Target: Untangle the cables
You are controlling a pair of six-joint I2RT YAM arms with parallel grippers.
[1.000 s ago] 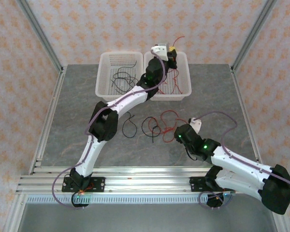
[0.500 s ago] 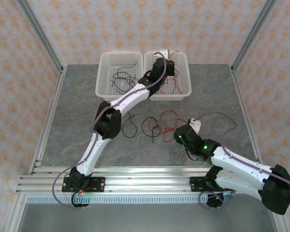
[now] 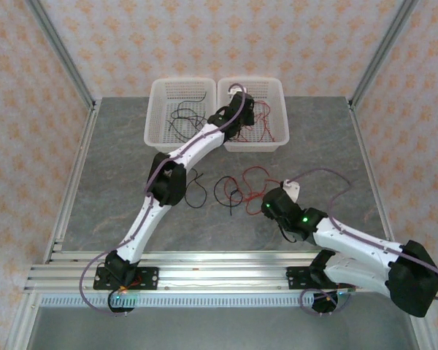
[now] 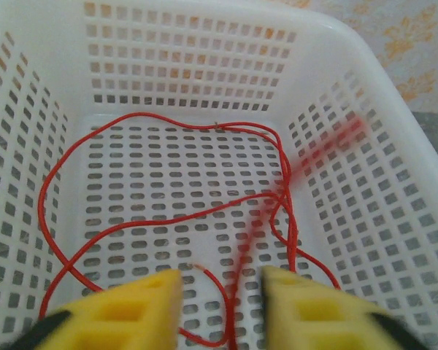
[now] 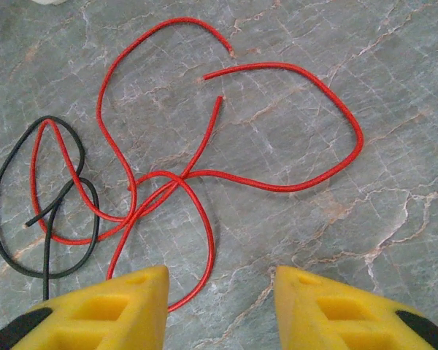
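My left gripper [image 4: 220, 281] hangs open inside the right white basket [image 4: 204, 44]. A blurred red cable [image 4: 306, 164] runs between its yellow fingers without touching them. More red cables [image 4: 131, 226] lie curled on the basket floor. In the top view this gripper [image 3: 238, 109] sits low in that basket [image 3: 281, 117]. On the table, a tangle of red cables [image 5: 204, 175] crosses a black cable [image 5: 7, 244]. My right gripper [image 5: 220, 280] is open just above the table on the near side of the tangle, with one red loop [image 5: 204, 248] reaching between its fingers.
The left white basket [image 3: 158, 124] holds black cables [image 3: 182, 117]. A separate black cable [image 3: 197, 191] lies on the grey marble table [image 3: 117, 182] left of the tangle [image 3: 244, 186]. Aluminium frame posts stand at the table's sides.
My left gripper came down from above the right basket's far rim into the basket and opened, letting go of the red cable. The right arm crept slightly toward the tangle.
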